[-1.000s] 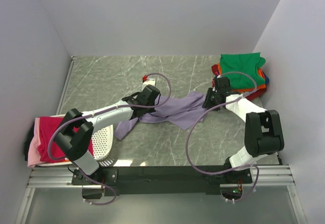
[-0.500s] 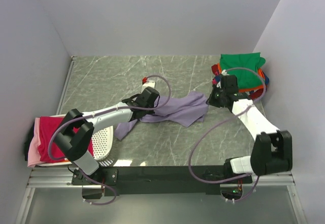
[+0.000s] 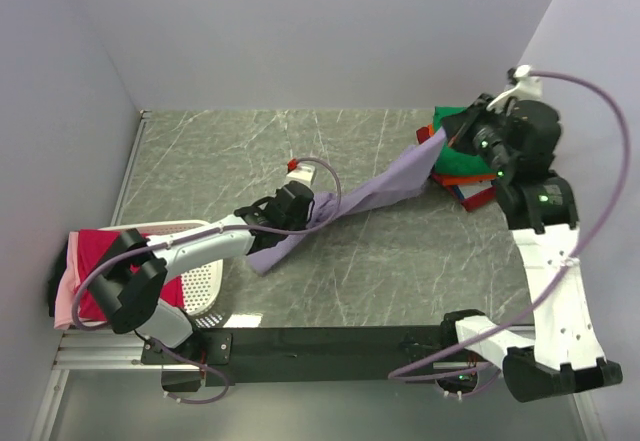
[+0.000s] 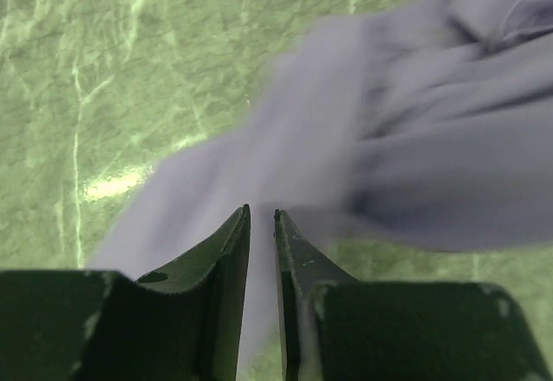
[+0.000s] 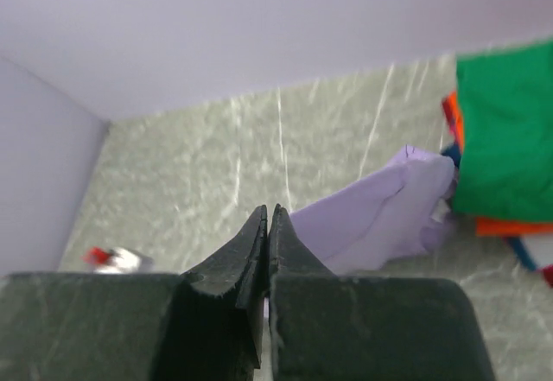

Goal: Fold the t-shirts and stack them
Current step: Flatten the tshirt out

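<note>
A lavender t-shirt [image 3: 375,186] hangs stretched in a band from my right gripper. The left gripper [image 3: 303,207] is slightly open over its lower left end just above the table, and cloth shows beyond the fingers in the left wrist view [image 4: 262,212]. At the upper right end, my right gripper [image 3: 443,139] is raised high by the folded stack and shut on the cloth, its jaws pressed together [image 5: 269,208]. The lavender t-shirt [image 5: 380,212] trails beyond them. A green t-shirt [image 5: 505,130] tops the stack, with orange [image 5: 510,225] beneath it.
A white perforated basket [image 3: 205,276] stands at the near left, with a magenta t-shirt [image 3: 95,261] and a pink one [image 3: 63,306] draped over its rim. Walls close in the table on three sides. The right arm rises tall along the right edge.
The right gripper has closed on the lavender t-shirt and swung up and back to the right, pulling it taut off the table. The left gripper stayed part open and shifted slightly.
</note>
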{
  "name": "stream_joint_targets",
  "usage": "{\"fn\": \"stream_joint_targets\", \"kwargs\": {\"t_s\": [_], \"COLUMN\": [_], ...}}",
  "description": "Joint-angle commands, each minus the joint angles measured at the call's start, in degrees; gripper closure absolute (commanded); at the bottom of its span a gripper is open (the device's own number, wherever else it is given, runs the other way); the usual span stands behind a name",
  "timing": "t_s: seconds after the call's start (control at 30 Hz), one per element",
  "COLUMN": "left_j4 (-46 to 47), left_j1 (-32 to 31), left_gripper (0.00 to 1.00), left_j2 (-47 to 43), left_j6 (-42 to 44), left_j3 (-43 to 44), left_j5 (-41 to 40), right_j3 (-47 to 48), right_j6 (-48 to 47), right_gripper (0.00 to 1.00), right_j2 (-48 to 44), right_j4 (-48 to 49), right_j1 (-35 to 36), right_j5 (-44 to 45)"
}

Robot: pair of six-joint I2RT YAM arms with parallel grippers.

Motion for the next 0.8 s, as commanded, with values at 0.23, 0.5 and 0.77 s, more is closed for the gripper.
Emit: {"fn": "stream_joint_targets", "kwargs": {"t_s": [0.23,0.5,0.77], "left_j4": [-2.0,6.9,13.2], "left_j1": [0.8,-7.0,-13.0], "left_gripper": [0.76,0.74,0.74], "left_j2": [-0.5,-14.4,-4.5], "left_j6": [0.8,2.6,-0.3], "left_j3": [-0.2,-4.8,-6.9], "left_j5": [-10.4,9.1,14.0], "right_j3": [18.7,30.3,35.2], "right_j6": [-2.4,-2.0,-2.2], "right_gripper": [1.00,1.00,1.00], "right_j2": [-1.2,5.3,8.5], "right_j4": [-7.7,-9.3,-9.7], "right_j1": [-0.4,-0.5,-0.4], "right_j5": [7.1,6.2,5.0]}}
